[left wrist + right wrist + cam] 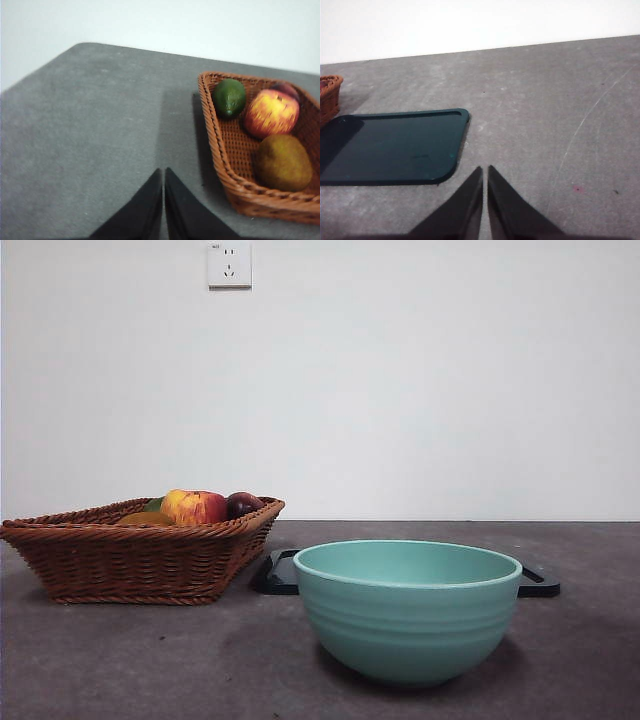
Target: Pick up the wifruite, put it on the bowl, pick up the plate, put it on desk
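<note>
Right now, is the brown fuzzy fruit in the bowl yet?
No. The wifruite lies in the wicker basket beside the apple.

Bowl nearest on the desk, tray flat just behind it, basket to the left. In the basket: kiwi, apple, plum, avocado

Brown wifruite in basket, teal bowl upright
</note>
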Robot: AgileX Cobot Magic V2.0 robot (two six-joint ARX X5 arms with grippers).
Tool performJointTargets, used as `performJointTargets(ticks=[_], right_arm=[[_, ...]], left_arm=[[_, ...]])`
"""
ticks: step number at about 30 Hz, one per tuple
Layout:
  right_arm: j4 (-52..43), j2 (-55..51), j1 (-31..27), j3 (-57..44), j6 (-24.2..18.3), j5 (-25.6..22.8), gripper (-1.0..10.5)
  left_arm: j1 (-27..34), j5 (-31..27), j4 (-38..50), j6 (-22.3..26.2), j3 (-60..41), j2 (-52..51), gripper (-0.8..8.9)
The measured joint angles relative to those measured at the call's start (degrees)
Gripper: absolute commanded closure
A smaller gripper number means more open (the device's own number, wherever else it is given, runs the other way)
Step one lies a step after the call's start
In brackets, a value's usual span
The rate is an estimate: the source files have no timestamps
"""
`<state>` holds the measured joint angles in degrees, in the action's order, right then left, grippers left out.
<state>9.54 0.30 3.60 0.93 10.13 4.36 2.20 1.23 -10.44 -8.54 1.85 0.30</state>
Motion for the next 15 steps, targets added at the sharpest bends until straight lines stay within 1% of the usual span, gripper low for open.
performJointTargets(ticks=[2,8,11,15], right_arm=[[0.0,0.0,0.0,0.0,0.9,0.1,9.4],[-0.1,0.0,0.0,0.0,2.6,1.1,9.4],[0.2,0.0,0.0,0.3,3.7,1.6,9.4],[0.5,0.0,0.0,3.3,4.0,1.6,9.4]], left_arm=[[0.0,0.0,0.0,-2.7,0.0,0.0,8.06],[0.0,0.2,0.0,-8.5,0.0,0.0,8.06],[0.0,0.8,-0.1,-10.3,0.1,0.0,8.05],[0.0,3.0,-1.6,-11.6,1.6,0.1,8.04]])
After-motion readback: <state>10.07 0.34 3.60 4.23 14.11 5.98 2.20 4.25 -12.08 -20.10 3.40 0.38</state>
